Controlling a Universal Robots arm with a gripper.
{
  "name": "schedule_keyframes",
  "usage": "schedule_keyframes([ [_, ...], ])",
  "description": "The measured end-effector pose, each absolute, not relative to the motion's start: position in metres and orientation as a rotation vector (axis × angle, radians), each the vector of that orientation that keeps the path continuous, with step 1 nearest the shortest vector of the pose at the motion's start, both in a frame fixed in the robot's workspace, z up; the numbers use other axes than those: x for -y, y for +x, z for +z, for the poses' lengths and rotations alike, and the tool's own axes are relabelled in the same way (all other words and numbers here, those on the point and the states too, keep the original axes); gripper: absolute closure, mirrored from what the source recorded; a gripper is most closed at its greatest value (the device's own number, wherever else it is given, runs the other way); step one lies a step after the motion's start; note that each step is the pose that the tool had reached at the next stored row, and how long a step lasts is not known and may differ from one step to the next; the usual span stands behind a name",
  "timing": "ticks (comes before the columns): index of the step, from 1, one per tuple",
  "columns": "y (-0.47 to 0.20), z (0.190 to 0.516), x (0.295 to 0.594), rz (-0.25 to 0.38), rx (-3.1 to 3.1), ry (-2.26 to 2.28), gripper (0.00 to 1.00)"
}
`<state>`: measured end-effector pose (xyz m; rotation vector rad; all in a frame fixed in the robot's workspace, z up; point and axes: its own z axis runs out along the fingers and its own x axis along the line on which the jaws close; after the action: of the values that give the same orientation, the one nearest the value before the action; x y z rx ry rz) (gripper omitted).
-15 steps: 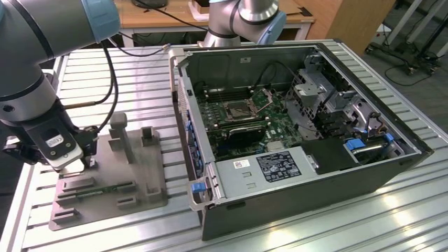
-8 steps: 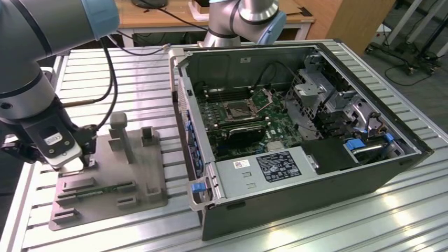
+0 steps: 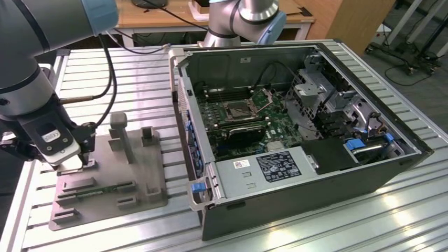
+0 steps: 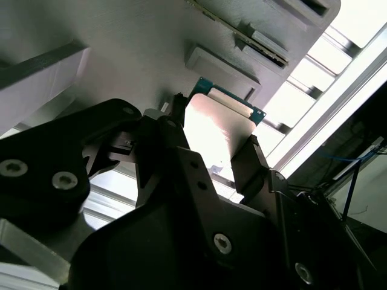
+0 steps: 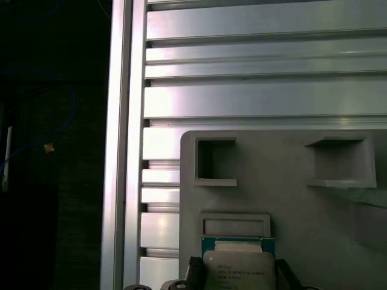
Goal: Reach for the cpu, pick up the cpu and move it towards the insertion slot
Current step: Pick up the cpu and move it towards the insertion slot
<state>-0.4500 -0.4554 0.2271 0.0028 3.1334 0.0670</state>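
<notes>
The cpu (image 4: 219, 128), a small flat chip with a silvery top and a green rim, sits between the two black fingers (image 4: 251, 162) of my gripper (image 4: 211, 133), which is shut on its edges. In the first wrist view the cpu (image 5: 239, 266) is just above the grey tray (image 5: 290, 181), beside a shallow rectangular recess. In the exterior view my gripper (image 3: 73, 161) hangs over the tray's (image 3: 105, 173) end at the exterior view's left. The insertion slot (image 3: 242, 109), a dark square socket with its metal flap raised, lies on the green board inside the open computer case (image 3: 294, 136).
Grey posts (image 3: 119, 134) stand up from the tray, and a green memory stick (image 3: 105, 190) lies in it. The case's side wall (image 3: 183, 121) rises between tray and board. A drive cage (image 3: 329, 100) and cables crowd the case's far side. The table is ribbed aluminium (image 5: 260, 90).
</notes>
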Motion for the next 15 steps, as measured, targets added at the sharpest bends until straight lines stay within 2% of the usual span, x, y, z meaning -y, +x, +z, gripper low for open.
schedule_keyframes([
  [15,-0.4500,0.2320,0.4554,0.067,-3.133,0.003,0.46],
])
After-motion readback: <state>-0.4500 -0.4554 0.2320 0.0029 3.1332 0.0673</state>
